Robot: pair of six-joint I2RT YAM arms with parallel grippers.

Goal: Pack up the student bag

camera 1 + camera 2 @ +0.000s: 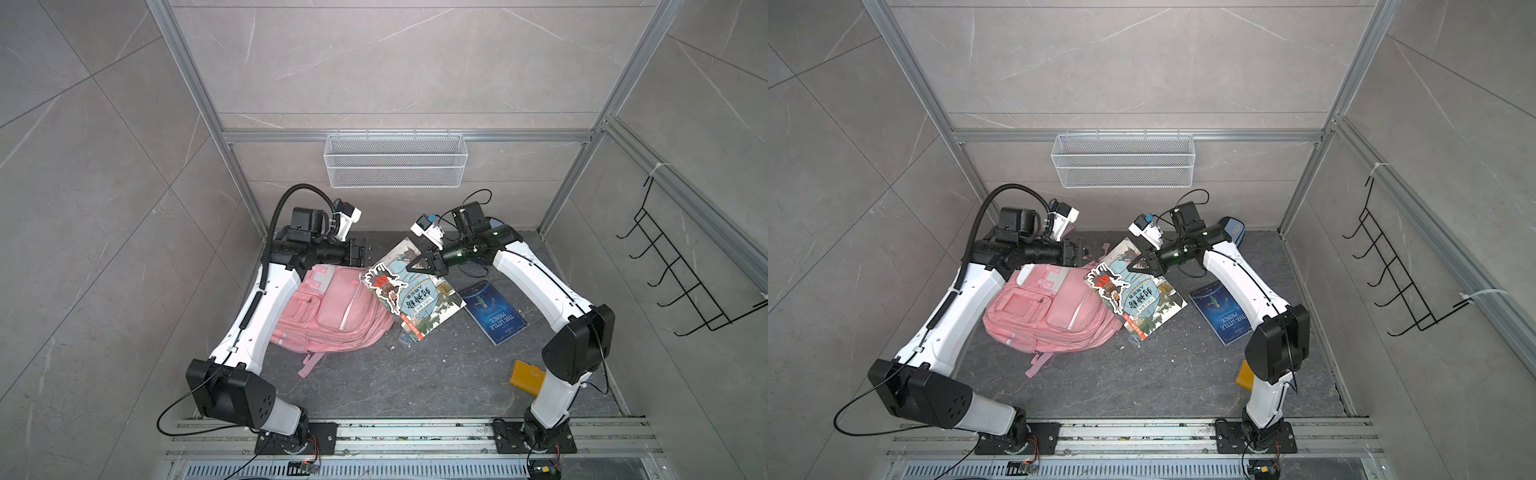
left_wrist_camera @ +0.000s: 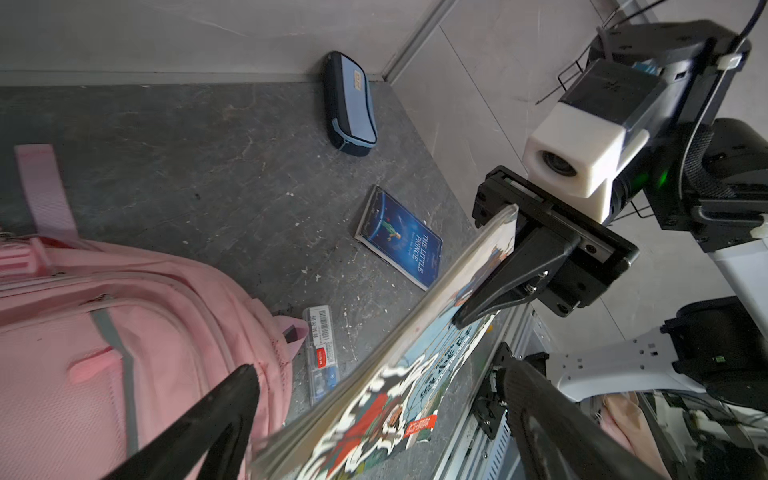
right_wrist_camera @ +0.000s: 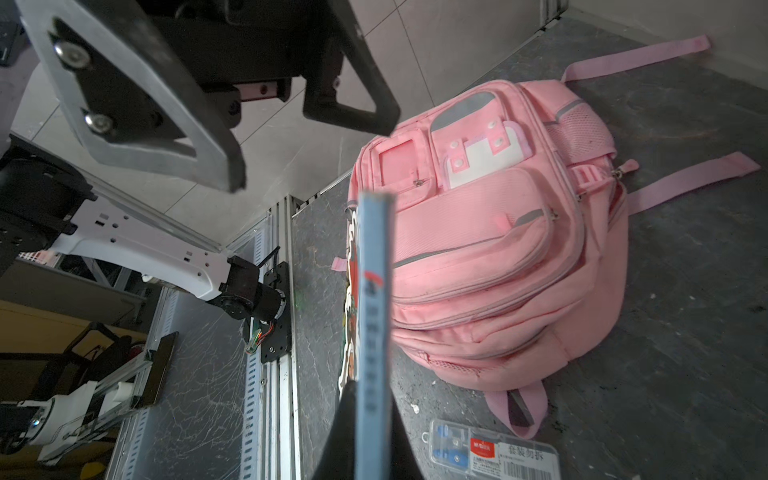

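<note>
Soft even light, faint shadows; top views sharp; wrist views warped, blurred close up.

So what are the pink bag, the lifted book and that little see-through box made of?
The pink bag looks like soft matte woven fabric: sagging folds, stitched seams, a mesh side pocket. The book seems to be paper with a printed, slightly glossy cover. The little box is probably hard clear plastic; its contents show through.
</note>
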